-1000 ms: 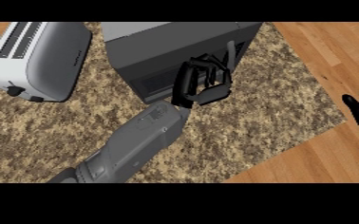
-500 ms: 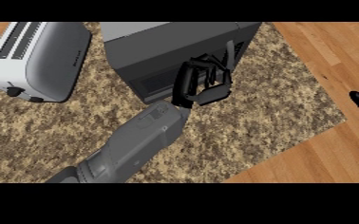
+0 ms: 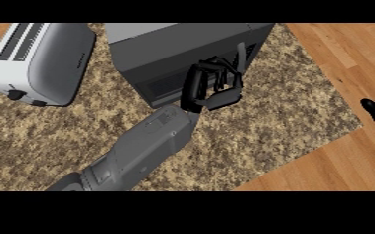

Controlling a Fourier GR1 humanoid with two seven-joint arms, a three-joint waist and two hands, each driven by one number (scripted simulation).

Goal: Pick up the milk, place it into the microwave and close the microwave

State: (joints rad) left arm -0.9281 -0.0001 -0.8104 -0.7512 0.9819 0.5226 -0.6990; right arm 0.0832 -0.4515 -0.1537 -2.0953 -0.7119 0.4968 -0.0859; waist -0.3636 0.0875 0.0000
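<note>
1 view, from the head: the left hand (image 3: 212,85) sits against the front of the microwave (image 3: 168,44), beside its door handle (image 3: 240,55). Its fingers are curled and hold nothing that shows, likely placed so to push the door home. No milk is visible; I judge it to be inside, behind the door, which looks shut. Of the right hand (image 3: 368,106) only a tip shows at the right edge, its state untellable. Against 1 s ago, the left hand has hardly shifted.

Speckled brown granite counter (image 3: 278,114) fills most of the view, with light wooden floor (image 3: 333,49) along its right side.
</note>
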